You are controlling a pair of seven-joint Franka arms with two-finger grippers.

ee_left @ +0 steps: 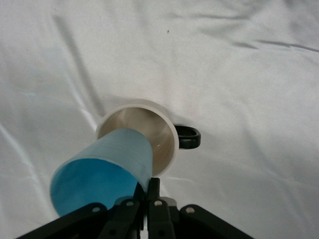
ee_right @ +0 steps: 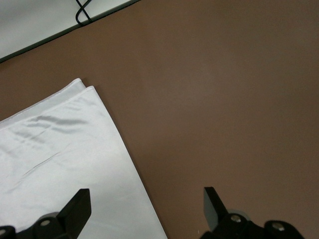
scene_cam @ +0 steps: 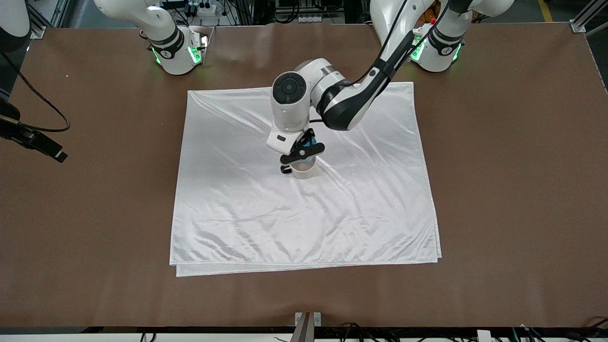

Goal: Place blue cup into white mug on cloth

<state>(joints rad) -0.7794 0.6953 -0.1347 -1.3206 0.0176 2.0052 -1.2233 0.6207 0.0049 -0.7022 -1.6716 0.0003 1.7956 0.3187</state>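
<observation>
The white mug [scene_cam: 304, 171] stands upright near the middle of the cloth [scene_cam: 237, 204]. In the left wrist view the mug [ee_left: 164, 132] shows a metallic inside and a small black handle [ee_left: 188, 137]. My left gripper [scene_cam: 303, 153] is just over the mug. It is shut on the rim wall of the blue cup [ee_left: 107, 167], one finger inside and one outside. The cup is tilted, its base at the mug's mouth; only a bit of it [scene_cam: 310, 141] shows in the front view. My right gripper [ee_right: 144, 199] is open and empty, waiting high over the table near a corner of the cloth [ee_right: 60, 159].
The brown table [scene_cam: 498, 190] surrounds the cloth on all sides. The cloth is folded in layers, with the layer edges showing along the side nearest the front camera. A black cable [ee_right: 82, 12] lies past the table edge in the right wrist view.
</observation>
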